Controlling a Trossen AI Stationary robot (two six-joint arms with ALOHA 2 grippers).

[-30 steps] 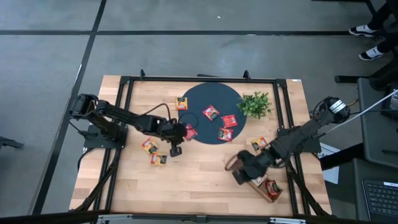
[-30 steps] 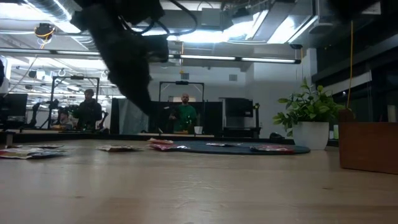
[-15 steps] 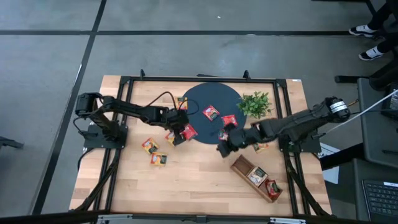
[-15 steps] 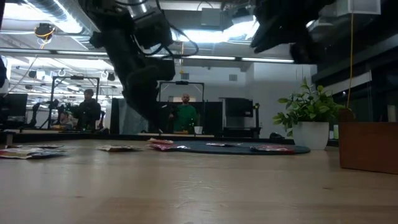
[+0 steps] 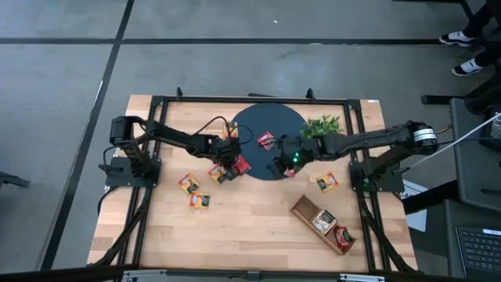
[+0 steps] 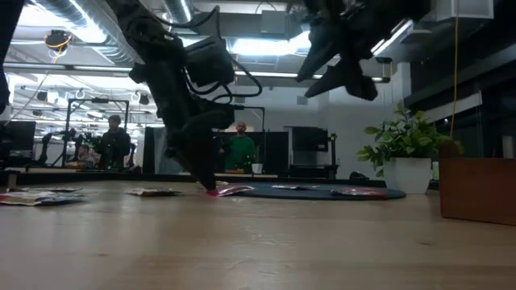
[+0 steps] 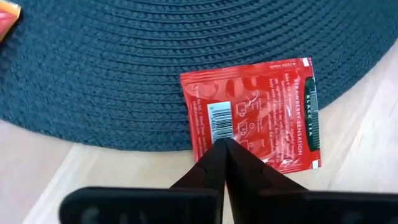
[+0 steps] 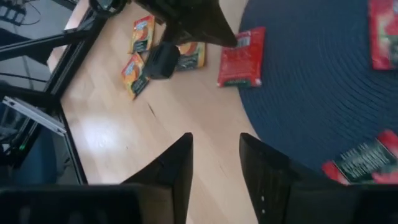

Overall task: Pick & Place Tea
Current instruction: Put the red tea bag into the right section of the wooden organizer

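**Left hand down at a red packet on the mat's edge; right hand arriving open**

The left hand is lowered to the table with its two fingers pressed together, their tips at the near edge of a red strawberry black-tea packet. That packet lies flat, half on the dark blue woven mat and half on the wood, directly ahead of the fingertips; whether its edge is pinched between them cannot be told. The right hand hovers above the mat with its fingers apart and nothing between them; other red packets lie on the mat just beside it. Further packets, orange-yellow, rest on the bare wood beside the left hand. The wooden tray, well apart from both hands, already holds some packets.

The step in hand appears to be picking: each hand addresses a packet near the mat. The next move probably calls for the left hand to lift and prove its grip, and for the right hand to descend over one flat packet and close on its edge.
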